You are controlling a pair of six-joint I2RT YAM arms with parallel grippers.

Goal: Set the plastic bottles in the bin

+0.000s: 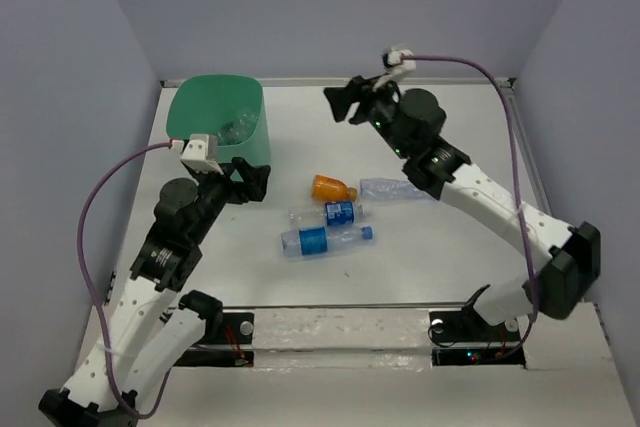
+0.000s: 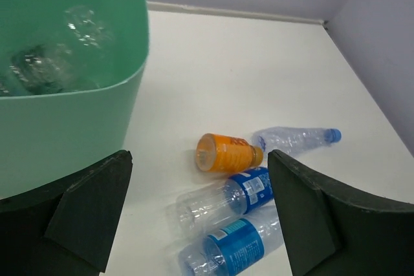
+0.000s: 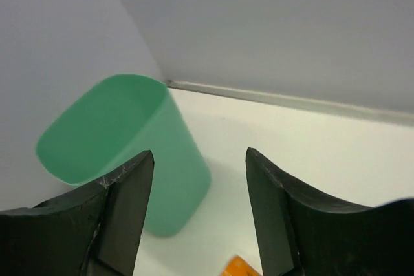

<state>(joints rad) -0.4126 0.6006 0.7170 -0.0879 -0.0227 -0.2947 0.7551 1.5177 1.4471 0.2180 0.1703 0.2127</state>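
The mint-green bin (image 1: 203,112) stands at the back left and holds a few clear crushed bottles (image 1: 237,128), which also show in the left wrist view (image 2: 40,68). Several bottles lie mid-table: an orange one (image 1: 333,188), a clear crushed one with a blue cap (image 1: 392,189), and two blue-labelled ones (image 1: 331,214) (image 1: 318,240). My left gripper (image 1: 256,183) is open and empty beside the bin's near right corner, left of the bottles. My right gripper (image 1: 345,105) is open and empty, raised behind the bottles, right of the bin.
Grey walls enclose the table on three sides, with a metal strip (image 1: 400,82) along the back edge. In the left wrist view the bin wall (image 2: 71,127) is close on the left, and the orange bottle (image 2: 226,153) lies between my fingers' lines.
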